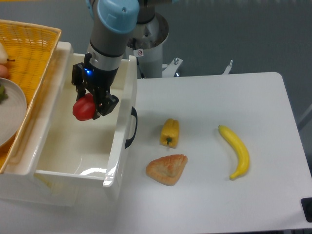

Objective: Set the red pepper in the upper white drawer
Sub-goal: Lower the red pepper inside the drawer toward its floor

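Observation:
The red pepper [83, 109] is glossy and held between the black fingers of my gripper [87, 108]. The gripper is shut on it and hangs over the inside of the upper white drawer [118, 146], which is pulled open. The pepper is above the drawer's floor, toward its back half. The drawer's black curved handle [131, 127] faces the table on the right. The pepper's stem is hidden by the fingers.
A yellow wicker basket [34, 53] with a white plate [12, 109] sits left of the drawer. On the white table lie a yellow pepper [169, 132], a croissant [167, 168] and a banana [236, 150]. The arm's base [148, 44] stands behind the drawer.

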### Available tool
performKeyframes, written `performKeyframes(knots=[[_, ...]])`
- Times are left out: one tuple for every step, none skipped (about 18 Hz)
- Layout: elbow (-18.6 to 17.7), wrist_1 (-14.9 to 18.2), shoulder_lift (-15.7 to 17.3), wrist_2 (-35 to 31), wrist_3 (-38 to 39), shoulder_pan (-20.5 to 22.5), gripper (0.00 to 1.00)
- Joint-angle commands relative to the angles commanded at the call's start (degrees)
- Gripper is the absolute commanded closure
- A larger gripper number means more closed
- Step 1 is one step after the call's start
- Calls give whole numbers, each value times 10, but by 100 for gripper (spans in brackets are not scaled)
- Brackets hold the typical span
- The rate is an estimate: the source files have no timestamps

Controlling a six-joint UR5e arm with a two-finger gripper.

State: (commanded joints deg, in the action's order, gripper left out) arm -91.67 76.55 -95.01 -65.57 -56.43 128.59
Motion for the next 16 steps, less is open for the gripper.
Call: performKeyframes(knots=[[0,0,-3,-1,-1,-4,47],[0,-1,-5,-1,0,-5,47],[0,-1,-7,-1,-1,-5,47],[0,-1,-7,-1,-1,-6,47],[0,-1,-7,-1,-1,-6,47],[0,-1,-7,-1,0,-6,47],[0,-1,-8,-1,0,-6,47],[0,-1,-9,-1,0,-6,47],[0,-1,-12,-1,0,-6,47],[-1,-1,-14,-2,1,-7,47],[-1,-1,-15,-2,0,-7,47],[-1,-1,-15,-2,0,-7,47],[-1,-1,-15,-2,0,-7,47],[-1,-1,-15,-2,1,-8,47],[-1,-1,-16,-2,1,-10,47],[-3,-1,-17,-2,1,-10,47]])
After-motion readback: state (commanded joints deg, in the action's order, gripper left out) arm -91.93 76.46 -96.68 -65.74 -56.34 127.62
